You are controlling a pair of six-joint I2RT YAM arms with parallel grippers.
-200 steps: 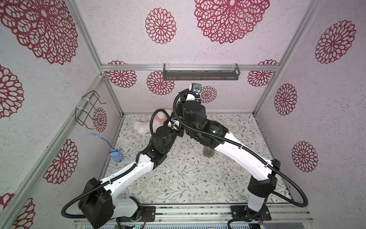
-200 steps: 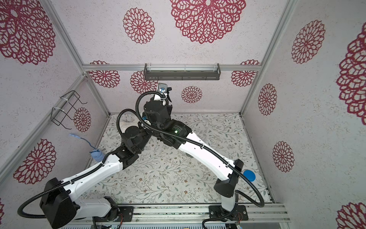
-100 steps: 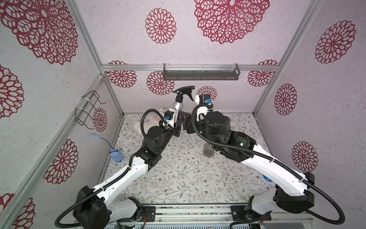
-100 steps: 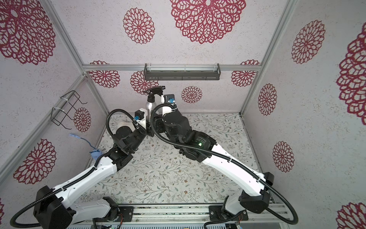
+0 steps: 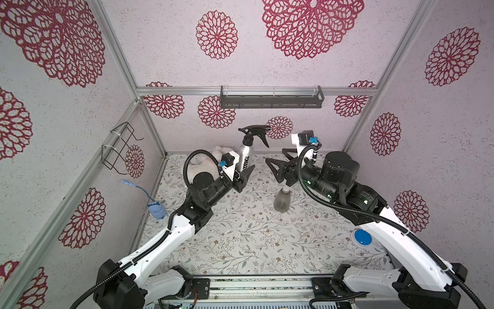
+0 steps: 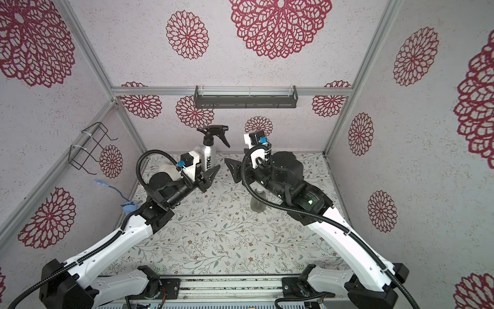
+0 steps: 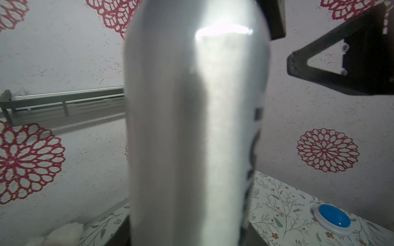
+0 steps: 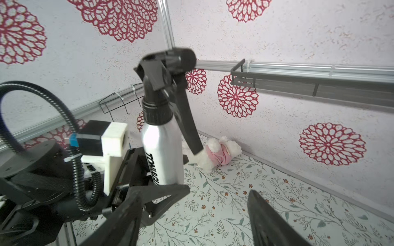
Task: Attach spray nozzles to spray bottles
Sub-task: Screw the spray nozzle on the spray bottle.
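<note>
Your left gripper is clamped on the lower body of the silver bottle, holding it upright above the table, with the black nozzle seated on its neck. Your right gripper stands just beside the bottle, jaws spread and holding nothing. The grey bottle stands on the table under your right arm; its top is hidden.
</note>
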